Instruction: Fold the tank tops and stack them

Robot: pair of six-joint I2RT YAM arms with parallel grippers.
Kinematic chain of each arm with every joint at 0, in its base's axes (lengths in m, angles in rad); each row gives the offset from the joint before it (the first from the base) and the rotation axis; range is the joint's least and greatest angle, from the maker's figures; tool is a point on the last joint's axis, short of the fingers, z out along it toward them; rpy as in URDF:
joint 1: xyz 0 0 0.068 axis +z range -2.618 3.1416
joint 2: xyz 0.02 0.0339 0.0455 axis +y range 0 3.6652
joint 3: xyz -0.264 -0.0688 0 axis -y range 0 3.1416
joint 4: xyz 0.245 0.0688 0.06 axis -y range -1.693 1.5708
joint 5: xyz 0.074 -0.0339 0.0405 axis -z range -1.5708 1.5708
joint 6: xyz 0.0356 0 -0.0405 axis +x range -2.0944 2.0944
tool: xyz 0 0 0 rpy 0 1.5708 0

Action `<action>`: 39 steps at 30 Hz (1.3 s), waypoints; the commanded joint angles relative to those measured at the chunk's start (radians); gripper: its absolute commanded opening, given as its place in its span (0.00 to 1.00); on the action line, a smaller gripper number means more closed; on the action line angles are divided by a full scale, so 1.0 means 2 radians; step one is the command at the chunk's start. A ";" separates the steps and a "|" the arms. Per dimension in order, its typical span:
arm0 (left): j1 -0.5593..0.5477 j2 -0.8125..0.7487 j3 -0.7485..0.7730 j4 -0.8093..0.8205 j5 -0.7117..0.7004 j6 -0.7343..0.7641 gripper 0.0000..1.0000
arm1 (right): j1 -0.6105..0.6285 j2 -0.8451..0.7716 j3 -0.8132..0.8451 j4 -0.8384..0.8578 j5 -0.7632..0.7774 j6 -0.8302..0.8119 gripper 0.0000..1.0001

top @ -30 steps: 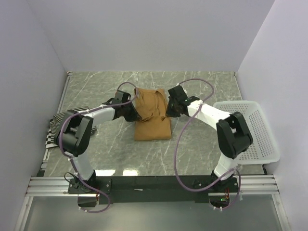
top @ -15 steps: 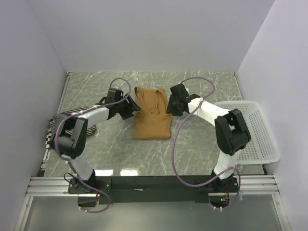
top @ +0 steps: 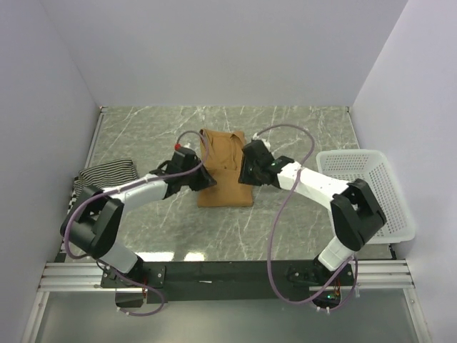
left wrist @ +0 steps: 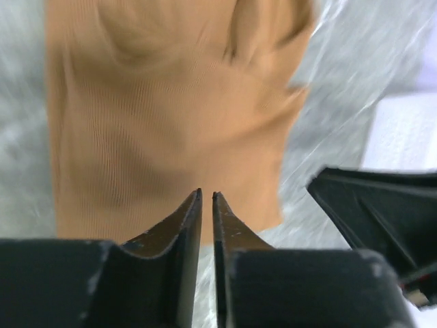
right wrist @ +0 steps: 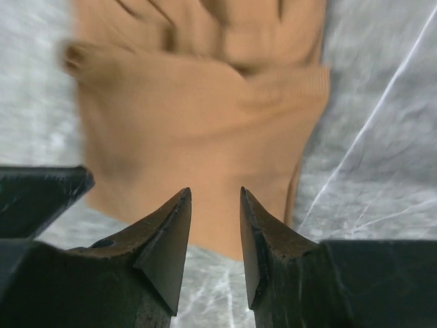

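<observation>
Tank top [top: 227, 187] in tan, folded, left claw [left wrist: 207, 195] moved inward, nearly closed, right claw [right wrist: 215, 195] parted, both empty.

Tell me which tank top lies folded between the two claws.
The plain tan-brown top, a neat folded rectangle. The only other one in view, the striped top, lies folded flat far off to the left.

Grey-green marble-look surface [top: 300, 214], thin white veins. Plain white walls on three sides: back wall [top: 221, 50], left wall [top: 36, 143], right wall [top: 421, 86]. Aluminium rail [top: 71, 275] along near edge, black crossbar [top: 228, 273] at middle. White mesh basket [top: 400, 214] at right edge. Soft, even light; bright glare patches [top: 191, 255] near front.
</observation>
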 commanded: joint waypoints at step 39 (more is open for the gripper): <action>-0.049 -0.182 -0.238 0.041 -0.068 -0.092 0.55 | 0.029 -0.140 -0.254 0.126 -0.070 0.128 0.50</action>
